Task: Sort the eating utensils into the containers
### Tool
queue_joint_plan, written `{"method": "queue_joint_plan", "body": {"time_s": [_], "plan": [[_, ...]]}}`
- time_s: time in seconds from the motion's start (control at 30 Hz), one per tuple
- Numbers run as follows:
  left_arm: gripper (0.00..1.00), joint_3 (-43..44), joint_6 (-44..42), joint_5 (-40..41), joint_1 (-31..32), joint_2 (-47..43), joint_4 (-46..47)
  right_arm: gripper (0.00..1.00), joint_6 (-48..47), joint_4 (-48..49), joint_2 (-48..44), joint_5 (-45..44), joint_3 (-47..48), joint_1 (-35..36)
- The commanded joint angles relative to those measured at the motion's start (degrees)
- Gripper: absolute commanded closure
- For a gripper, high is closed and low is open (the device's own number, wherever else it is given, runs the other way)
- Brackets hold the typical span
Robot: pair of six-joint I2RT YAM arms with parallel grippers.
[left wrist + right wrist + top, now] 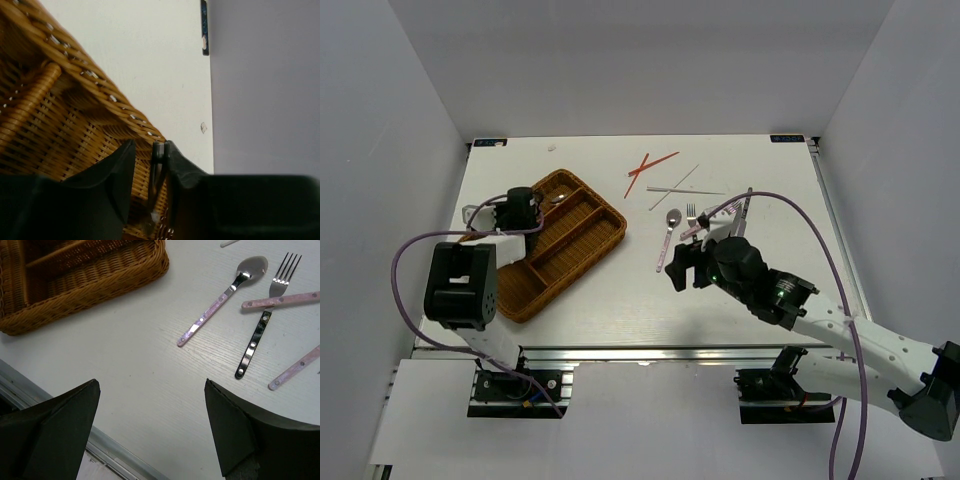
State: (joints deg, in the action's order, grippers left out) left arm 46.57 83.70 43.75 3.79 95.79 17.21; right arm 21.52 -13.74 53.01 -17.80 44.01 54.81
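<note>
The brown woven wicker cutlery tray (618, 232) lies slantwise on the left half of the white tabletop (620, 300). Its long compartments show mostly bare weave from above. In the far compartment there is a small silver glint (557, 198), too small to name.

The left end effector (520, 207) hangs over the far left part of the tray, just beside that glint. In its wrist view the two black fingers (117, 172) stand only a little apart above the tray's rim (75, 75). A thin dark strip (158, 165) lies against the inner face of one of them. Whether it is gripped cannot be told.

The right end effector (682, 265) is above bare tabletop, to the right of the tray and clear of it, with its jaws spread wide and nothing between them (151, 385). Just beyond it lie:
- a silver spoon with a pinkish patterned handle (222, 300);
- a silver fork (261, 322) whose handle looks dark here;
- two more pinkish handles (280, 300) (295, 369), the first lying across the fork.

Farther back, two thin red chopsticks (650, 167) lie crossed. Two thin silver-white chopsticks (678, 187) lie crossed just to their right, well apart from both end effectors.
</note>
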Motion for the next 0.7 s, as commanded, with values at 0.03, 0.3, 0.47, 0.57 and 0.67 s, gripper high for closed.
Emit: {"method": "queue_joint_plan", "body": {"time_s": [0.03, 0.3, 0.47, 0.57, 0.67], "plan": [[0.43, -0.2, -0.6, -7.2, -0.9, 0.6, 4.0, 0.11, -1.0, 1.6, 1.3, 0.7, 0.5, 0.1], [0.02, 7.5, 0.0, -6.0, -1.0, -4.7, -16.5, 0.11, -0.6, 2.0, 3.0, 1.3, 1.8, 0.1], [0.02, 19.0, -0.7, -8.5, -1.5, -1.9, -38.5, 0.11, 0.0, 2.1, 4.6, 0.8, 3.2, -0.1], [0.02, 21.2, -1.1, -11.5, -1.9, -1.1, -42.9, 0.11, 0.4, 0.6, 6.5, 1.6, 4.8, -0.1], [0.02, 21.2, -4.0, -13.1, -2.2, -4.5, -44.0, 0.1, 1.2, -0.8, 8.9, 1.9, 5.9, -0.9]]}}
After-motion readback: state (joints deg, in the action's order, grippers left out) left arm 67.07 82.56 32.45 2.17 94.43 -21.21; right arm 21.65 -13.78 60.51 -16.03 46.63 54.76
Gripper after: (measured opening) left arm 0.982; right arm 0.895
